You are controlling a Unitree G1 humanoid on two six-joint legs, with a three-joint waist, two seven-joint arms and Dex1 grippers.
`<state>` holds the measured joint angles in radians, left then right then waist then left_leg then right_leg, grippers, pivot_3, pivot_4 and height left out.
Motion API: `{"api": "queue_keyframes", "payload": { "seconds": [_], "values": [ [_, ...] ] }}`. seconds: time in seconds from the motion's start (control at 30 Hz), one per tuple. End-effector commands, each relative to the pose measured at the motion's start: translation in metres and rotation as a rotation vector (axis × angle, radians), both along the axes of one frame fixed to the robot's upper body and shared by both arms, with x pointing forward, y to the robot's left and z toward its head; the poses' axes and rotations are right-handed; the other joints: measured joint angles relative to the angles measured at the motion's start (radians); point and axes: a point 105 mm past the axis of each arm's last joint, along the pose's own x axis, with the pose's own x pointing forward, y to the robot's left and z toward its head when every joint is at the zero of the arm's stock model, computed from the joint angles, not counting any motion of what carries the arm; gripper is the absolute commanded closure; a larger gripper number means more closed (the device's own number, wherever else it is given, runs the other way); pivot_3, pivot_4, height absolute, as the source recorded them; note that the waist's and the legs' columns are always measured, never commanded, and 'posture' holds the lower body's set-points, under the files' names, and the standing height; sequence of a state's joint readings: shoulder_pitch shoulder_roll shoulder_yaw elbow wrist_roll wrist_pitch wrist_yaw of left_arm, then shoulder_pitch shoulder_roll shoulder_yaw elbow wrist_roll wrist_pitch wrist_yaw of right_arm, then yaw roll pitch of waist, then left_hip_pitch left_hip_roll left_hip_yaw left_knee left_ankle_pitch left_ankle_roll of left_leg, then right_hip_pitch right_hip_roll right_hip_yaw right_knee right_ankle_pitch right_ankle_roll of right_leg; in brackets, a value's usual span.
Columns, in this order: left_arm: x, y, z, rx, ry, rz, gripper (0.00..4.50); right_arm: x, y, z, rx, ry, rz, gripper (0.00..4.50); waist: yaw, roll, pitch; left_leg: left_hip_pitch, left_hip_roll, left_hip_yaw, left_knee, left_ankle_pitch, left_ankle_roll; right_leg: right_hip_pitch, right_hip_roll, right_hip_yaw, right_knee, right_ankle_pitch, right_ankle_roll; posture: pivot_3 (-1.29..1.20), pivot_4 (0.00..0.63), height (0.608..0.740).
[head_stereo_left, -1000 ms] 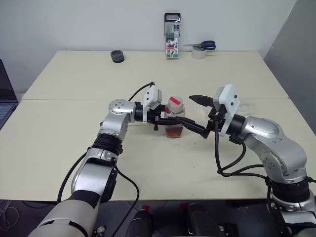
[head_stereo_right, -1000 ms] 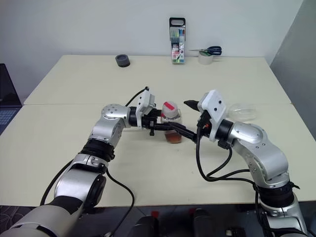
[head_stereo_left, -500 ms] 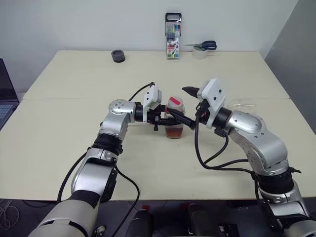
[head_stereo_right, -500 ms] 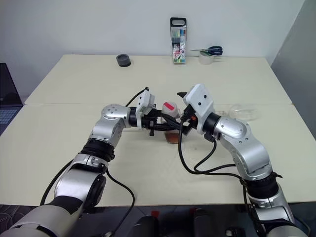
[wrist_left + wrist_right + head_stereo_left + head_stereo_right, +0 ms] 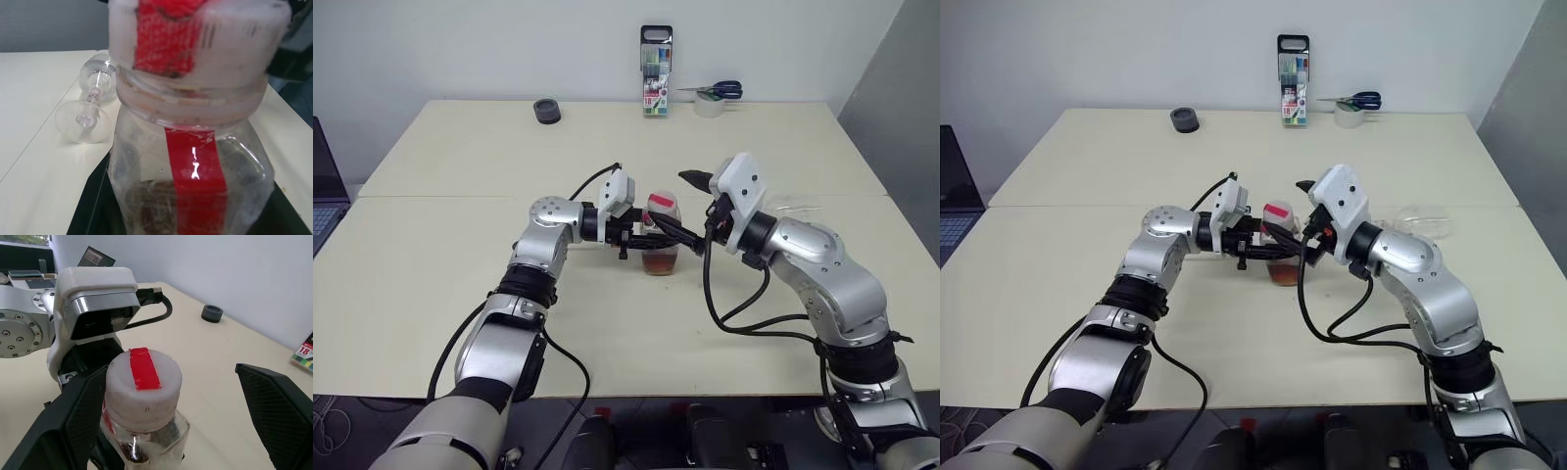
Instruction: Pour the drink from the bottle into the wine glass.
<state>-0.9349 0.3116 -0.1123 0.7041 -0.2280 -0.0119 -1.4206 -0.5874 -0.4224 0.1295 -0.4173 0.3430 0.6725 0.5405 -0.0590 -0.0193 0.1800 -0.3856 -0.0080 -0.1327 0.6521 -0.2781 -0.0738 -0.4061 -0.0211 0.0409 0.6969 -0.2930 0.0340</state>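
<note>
The left gripper (image 5: 628, 238) is clamped narrow on the small clear plastic bottle (image 5: 660, 235) with the white cap marked by a red strip, holding it upright near the middle of the cream table (image 5: 460, 284). The right gripper (image 5: 181, 411) stands wide apart, one black finger on each side of the cap (image 5: 144, 382); from the right wrist view the near finger (image 5: 83, 416) looks close to the cap's side while the far finger (image 5: 276, 406) stands well clear, so the cap is not yet gripped.

Step in hand, judged: uncapping before the pour. To do it well, the right gripper should centre on the cap so both pads meet it together, close squarely on the ribbed side wall rather than the bottle's shoulder, then twist while the left keeps the body from turning. An off-centre close would likely push the bottle sideways in the left grip.

Containers:
- Bottle: capped; a shallow layer of reddish-brown drink (image 5: 659, 260) sits in the lower part of the body, the rest empty.
- Clear stemmed wine glass (image 5: 93, 98): lies on its side on the table to the robot's right of the bottle, foot (image 5: 80, 122) toward the left wrist camera; it looks empty. It would need standing upright before any pouring.
</note>
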Motion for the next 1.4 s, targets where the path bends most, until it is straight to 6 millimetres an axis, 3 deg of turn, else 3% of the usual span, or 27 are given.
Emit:
{"api": "queue_keyframes", "payload": {
  "seconds": [0.03, 0.47, 1.1, 1.4],
  "values": [
    [-0.002, 0.0, 0.014, -0.021, -0.066, -0.016, 2.76, -0.002, -0.014, 0.013, 0.02, -0.028, -0.033, 0.12, 0.0, 0.0, 0.0, 0.0, 0.0, 0.0, 0.0, 0.0, 0.0, 0.0, 0.0, 0.0, 0.0, 0.0, 0.0, 0.0, 0.15, 0.74],
    [-0.001, 0.001, 0.014, -0.02, -0.07, -0.01, 2.76, -0.017, 0.002, 0.015, 0.05, 0.02, 0.078, 0.12, 0.0, 0.0, 0.0, 0.0, 0.0, 0.0, 0.0, 0.0, 0.0, 0.0, 0.0, 0.0, 0.0, 0.0, 0.0, 0.0, 0.15, 0.74],
    [-0.003, -0.003, 0.015, -0.034, -0.073, -0.019, 2.76, -0.024, 0.0, 0.017, 0.032, 0.06, 0.152, 0.12, 0.0, 0.0, 0.0, 0.0, 0.0, 0.0, 0.0, 0.0, 0.0, 0.0, 0.0, 0.0, 0.0, 0.0, 0.0, 0.0, 0.15, 0.74],
    [-0.005, -0.005, 0.015, -0.044, -0.069, -0.029, 2.76, -0.019, 0.003, 0.02, 0.045, 0.072, 0.151, 0.12, 0.0, 0.0, 0.0, 0.0, 0.0, 0.0, 0.0, 0.0, 0.0, 0.0, 0.0, 0.0, 0.0, 0.0, 0.0, 0.0, 0.15, 0.74]
  ]
}}
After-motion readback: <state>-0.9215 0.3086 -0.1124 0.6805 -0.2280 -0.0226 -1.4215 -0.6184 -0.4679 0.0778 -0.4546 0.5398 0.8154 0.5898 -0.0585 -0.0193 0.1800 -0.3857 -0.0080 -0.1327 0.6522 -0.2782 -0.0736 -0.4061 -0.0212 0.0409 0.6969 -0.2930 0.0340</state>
